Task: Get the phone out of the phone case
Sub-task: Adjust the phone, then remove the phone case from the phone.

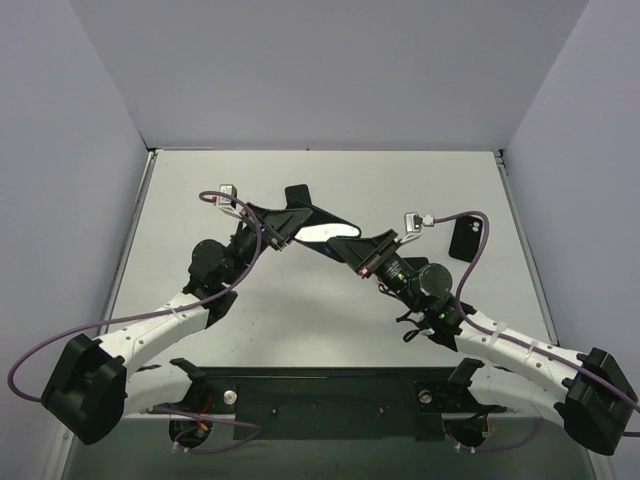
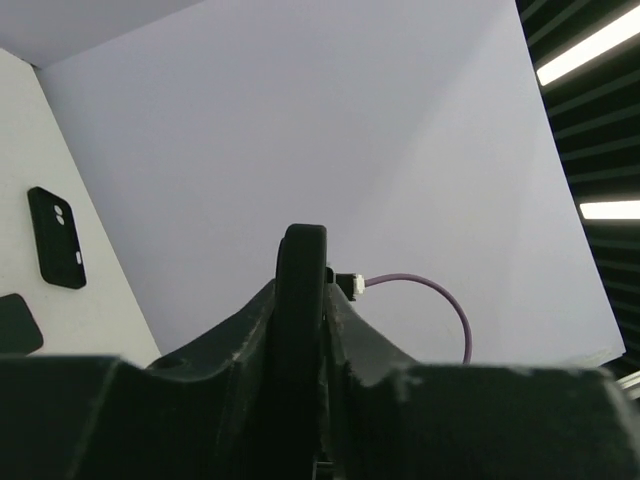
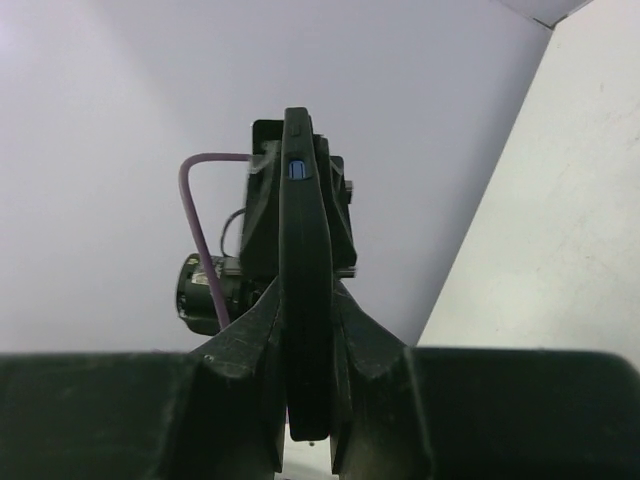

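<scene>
Left of the black rectangular phone case with camera cutout and raised off the pale grey table, find the thin dark phone, held edge-on. Confirm left gripper clenched on its far end, right gripper clenched on the end nearer the case. Treat extraction as done. Keep pressure even, avoid twisting, and free one end only before lowering flat.

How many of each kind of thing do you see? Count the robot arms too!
Robot arms: 2, left and right
Phone: 1, held up between both arms
Phone cases or similar flat dark things on the table: 3
Purple cables: 2
Total: 8
</scene>
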Controlling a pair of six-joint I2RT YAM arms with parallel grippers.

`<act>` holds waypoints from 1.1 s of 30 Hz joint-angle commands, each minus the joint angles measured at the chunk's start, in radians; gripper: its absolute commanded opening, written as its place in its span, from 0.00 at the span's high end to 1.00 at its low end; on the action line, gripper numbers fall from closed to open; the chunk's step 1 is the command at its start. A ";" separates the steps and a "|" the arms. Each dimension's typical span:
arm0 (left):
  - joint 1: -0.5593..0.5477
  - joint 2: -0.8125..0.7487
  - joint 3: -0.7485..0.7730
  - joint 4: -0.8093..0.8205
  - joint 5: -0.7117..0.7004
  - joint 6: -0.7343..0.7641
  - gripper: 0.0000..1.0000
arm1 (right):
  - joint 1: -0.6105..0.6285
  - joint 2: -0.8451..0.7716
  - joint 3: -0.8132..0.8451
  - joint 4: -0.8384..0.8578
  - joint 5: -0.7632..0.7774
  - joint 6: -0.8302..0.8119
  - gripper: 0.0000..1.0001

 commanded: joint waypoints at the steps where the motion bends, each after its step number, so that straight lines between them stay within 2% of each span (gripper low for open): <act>1: 0.011 0.000 0.061 0.142 0.067 -0.019 0.79 | 0.014 0.024 0.073 0.075 0.021 -0.028 1.00; 2: 0.024 -0.001 0.081 0.110 0.110 -0.016 0.90 | 0.011 0.018 0.078 -0.001 0.004 -0.047 1.00; 3: 0.051 -0.003 0.105 0.094 0.143 -0.001 0.95 | 0.005 -0.002 0.109 -0.066 -0.018 -0.064 0.88; 4: 0.074 -0.009 0.116 0.053 0.203 0.011 1.00 | -0.014 -0.010 0.142 -0.206 -0.112 -0.137 0.84; 5: 0.090 -0.012 0.136 0.033 0.269 0.049 1.00 | -0.029 -0.010 0.228 -0.425 -0.169 -0.247 0.78; 6: 0.123 -0.014 0.151 -0.013 0.321 0.095 1.00 | -0.053 0.001 0.271 -0.562 -0.279 -0.299 0.76; 7: 0.140 -0.012 0.179 -0.066 0.437 0.117 1.00 | -0.075 0.001 0.358 -0.756 -0.316 -0.431 0.71; 8: 0.172 -0.005 0.200 -0.094 0.490 0.167 1.00 | -0.086 -0.001 0.383 -0.839 -0.394 -0.476 0.68; 9: 0.183 0.000 0.240 -0.168 0.604 0.195 1.00 | -0.122 -0.005 0.412 -0.918 -0.447 -0.548 0.63; 10: 0.202 0.014 0.255 -0.208 0.651 0.249 1.00 | -0.141 -0.024 0.414 -0.938 -0.511 -0.568 0.61; 11: 0.206 0.024 0.289 -0.263 0.740 0.267 1.00 | -0.187 -0.036 0.408 -0.951 -0.544 -0.594 0.51; 12: 0.218 0.037 0.298 -0.283 0.774 0.298 1.00 | -0.204 -0.048 0.400 -0.952 -0.609 -0.608 0.46; 13: 0.223 0.041 0.312 -0.295 0.830 0.304 1.00 | -0.237 -0.042 0.405 -0.953 -0.674 -0.625 0.46; 15: 0.228 0.051 0.323 -0.282 0.895 0.312 1.00 | -0.261 -0.004 0.425 -0.942 -0.903 -0.628 0.50; 17: 0.229 0.054 0.335 -0.288 0.932 0.318 1.00 | -0.255 0.030 0.445 -0.927 -0.985 -0.627 0.54; 18: 0.228 0.052 0.343 -0.289 0.938 0.318 1.00 | -0.253 0.040 0.449 -0.918 -0.995 -0.622 0.58; 22: 0.228 0.040 0.361 -0.302 0.960 0.315 1.00 | -0.233 0.059 0.446 -0.791 -1.081 -0.547 0.66; 27: 0.229 0.022 0.381 -0.361 0.941 0.334 1.00 | -0.177 0.096 0.469 -0.789 -1.111 -0.553 0.68; 33: 0.229 0.025 0.414 -0.374 0.938 0.312 1.00 | -0.135 0.139 0.492 -0.755 -1.090 -0.545 0.76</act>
